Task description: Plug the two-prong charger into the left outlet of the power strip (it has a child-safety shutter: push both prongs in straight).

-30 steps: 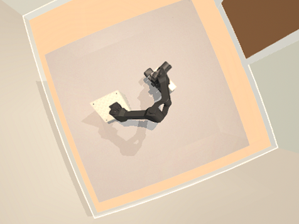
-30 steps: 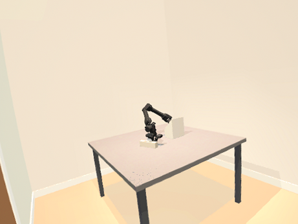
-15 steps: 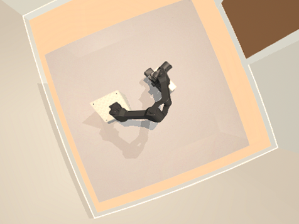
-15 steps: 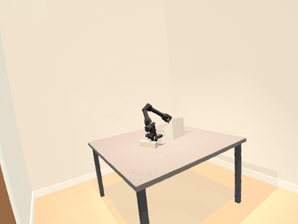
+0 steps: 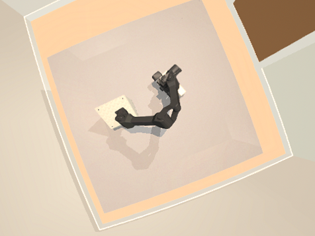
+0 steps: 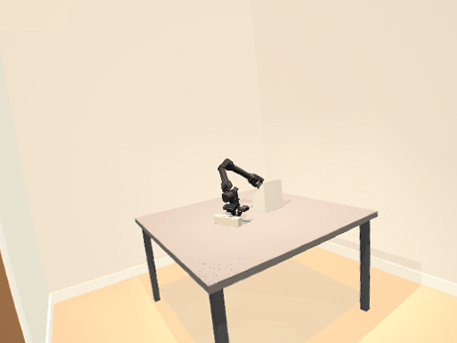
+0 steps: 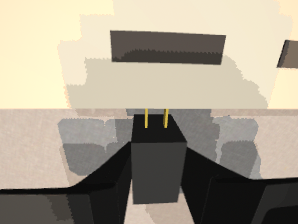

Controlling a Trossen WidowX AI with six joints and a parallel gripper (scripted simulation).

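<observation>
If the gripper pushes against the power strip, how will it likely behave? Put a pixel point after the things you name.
The power strip (image 6: 227, 221) (image 7: 30, 60) looks rigid, a plain solid block. Its low, long shape suggests it would slide rather than tip. No clamp shows, so it may shift under the charger (image 7: 155, 172).
</observation>
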